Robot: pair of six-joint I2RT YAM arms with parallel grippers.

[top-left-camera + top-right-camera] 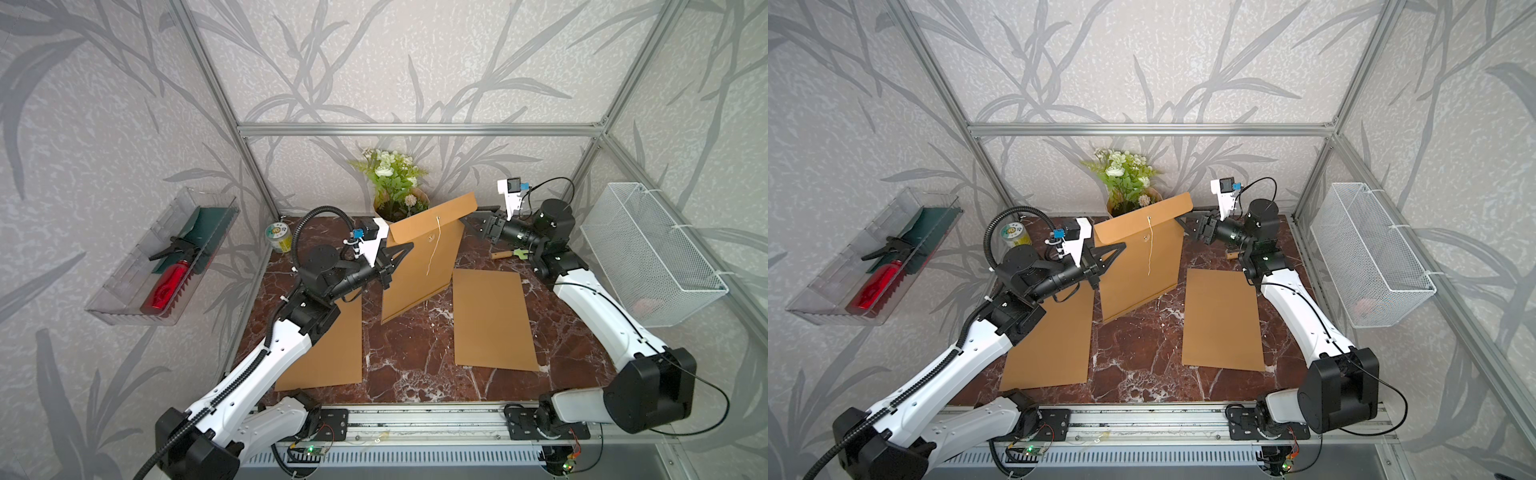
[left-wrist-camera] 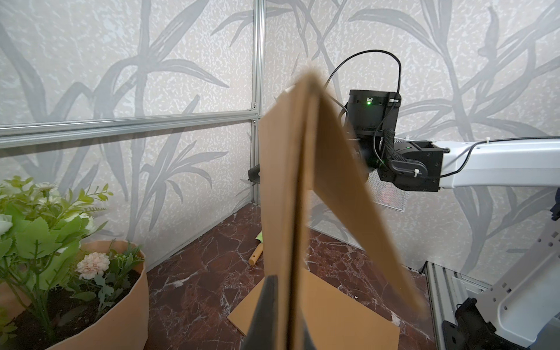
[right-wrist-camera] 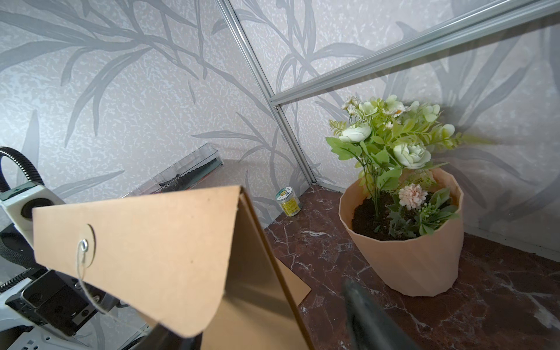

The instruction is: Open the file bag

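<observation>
You had the left gripper clamped on the file bag, string loose, flap half lifted, right gripper open beside it.

You see a tan file bag with a white string. Your table is dark red marble veined white; the walls show grey leaves.

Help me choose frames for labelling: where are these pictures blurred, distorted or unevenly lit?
Left wrist view: the envelope sits close to the lens, its edges smeared; the flower pot is sharp. Right wrist view: the envelope's flap is crisp, the dark gripper finger blurred. Both top views: sharp, evenly lit, soft shadows; the frame posts splay with the wide lens.
</observation>
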